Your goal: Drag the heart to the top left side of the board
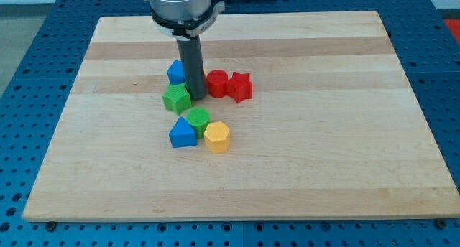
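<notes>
My tip point(196, 97) rests on the board in the middle of the block cluster. It is just right of a green star-like block point(176, 99) and looks to be touching it. A blue cube point(175, 71) sits just left of the rod, partly hidden by it. A red cylinder point(216, 82) stands just right of the rod, with a red star point(240, 87) touching its right side. Below the tip lie a green cylinder point(197, 120), a blue triangle point(182, 133) and a yellow block point(216, 137), which looks hexagonal. I cannot make out a clear heart shape on any block.
The wooden board point(345, 168) lies on a blue perforated table. The arm's metal flange point(180, 4) hangs over the board's top edge, left of centre. All the blocks are grouped left of the board's centre.
</notes>
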